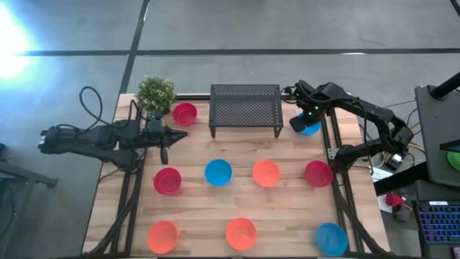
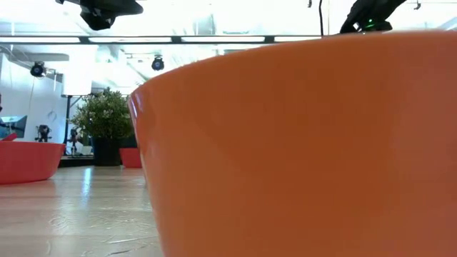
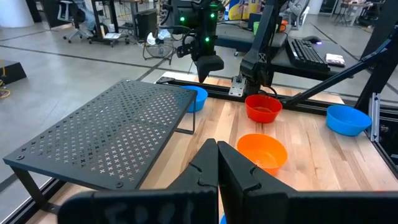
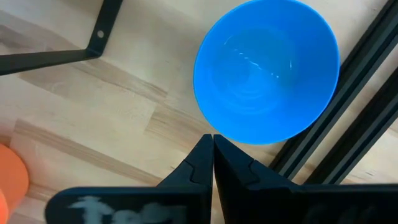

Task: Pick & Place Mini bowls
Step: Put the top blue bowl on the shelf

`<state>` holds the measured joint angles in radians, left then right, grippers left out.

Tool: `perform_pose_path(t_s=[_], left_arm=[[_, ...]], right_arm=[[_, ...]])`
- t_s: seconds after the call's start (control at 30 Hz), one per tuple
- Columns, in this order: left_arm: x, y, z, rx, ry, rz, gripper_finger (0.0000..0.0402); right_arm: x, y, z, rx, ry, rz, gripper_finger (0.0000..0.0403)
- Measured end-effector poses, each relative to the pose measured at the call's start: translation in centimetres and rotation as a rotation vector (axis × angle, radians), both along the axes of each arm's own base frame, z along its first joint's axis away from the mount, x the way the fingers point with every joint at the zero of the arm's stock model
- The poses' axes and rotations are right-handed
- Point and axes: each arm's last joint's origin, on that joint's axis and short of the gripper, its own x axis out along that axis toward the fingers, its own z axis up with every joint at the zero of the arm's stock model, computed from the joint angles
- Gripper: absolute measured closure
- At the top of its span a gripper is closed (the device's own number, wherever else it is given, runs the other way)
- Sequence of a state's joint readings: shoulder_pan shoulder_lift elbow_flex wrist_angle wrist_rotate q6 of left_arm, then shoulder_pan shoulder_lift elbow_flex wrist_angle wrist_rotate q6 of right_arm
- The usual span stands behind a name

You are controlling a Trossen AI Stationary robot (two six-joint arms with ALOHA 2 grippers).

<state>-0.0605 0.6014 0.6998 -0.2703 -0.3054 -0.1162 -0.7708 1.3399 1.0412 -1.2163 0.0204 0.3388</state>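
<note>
Nine mini bowls sit on their bases on the wooden table. In the far row are a red one (image 1: 185, 113) and a blue one (image 1: 310, 128). The middle row reads red (image 1: 167, 180), blue (image 1: 218, 173), orange (image 1: 266, 173), red (image 1: 318, 173). The near row holds two orange (image 1: 162, 237) (image 1: 241, 234) and a blue (image 1: 331, 239). My right gripper (image 4: 212, 140) is shut and hovers above the near-left rim of the far blue bowl (image 4: 266, 71). My left gripper (image 1: 181, 134) is shut, level, in the air near the far red bowl.
A black wire-mesh rack (image 1: 245, 108) stands on its legs at the far middle, between the two grippers. A small green potted plant (image 1: 155, 93) is at the far left corner. Black frame rails (image 1: 336, 151) run along the table's right side. An orange bowl (image 2: 300, 143) fills the low view.
</note>
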Motion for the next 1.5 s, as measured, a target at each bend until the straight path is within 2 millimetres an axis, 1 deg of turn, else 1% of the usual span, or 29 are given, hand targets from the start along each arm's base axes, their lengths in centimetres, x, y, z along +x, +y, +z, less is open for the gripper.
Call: perform_pose_path(t_s=[0.13,0.23,0.53,0.73,0.93,1.13,1.3,1.5], left_arm=[[0.0,0.0,0.0,0.000,0.000,0.000,0.0402],[0.0,0.0,0.0,0.000,0.000,0.000,0.0402],[0.0,0.0,0.0,0.000,0.000,0.000,0.0402],[0.0,0.0,0.0,0.000,0.000,0.000,0.0402],[0.0,0.0,0.0,0.000,0.000,0.000,0.0402],[0.0,0.0,0.0,0.000,-0.001,0.000,0.0402],[0.0,0.0,0.0,0.000,-0.001,0.000,0.0402],[0.0,0.0,0.0,0.000,0.000,0.000,0.0402]], right_arm=[[0.0,0.0,0.0,0.001,-0.001,0.005,0.0393],[0.0,0.0,0.0,0.002,-0.002,0.026,0.0383],[0.0,0.0,-0.1,-0.004,0.000,0.085,0.0311],[-0.2,0.3,-1.7,0.009,0.012,0.091,0.0284],[0.0,0.0,-2.7,-0.030,-0.023,0.136,0.0273],[-0.1,0.1,-3.7,-0.023,-0.013,0.182,0.0277],[-0.2,0.2,-5.0,-0.038,-0.027,0.182,0.0280],[-0.3,0.4,-6.1,-0.039,-0.047,0.188,0.0273]])
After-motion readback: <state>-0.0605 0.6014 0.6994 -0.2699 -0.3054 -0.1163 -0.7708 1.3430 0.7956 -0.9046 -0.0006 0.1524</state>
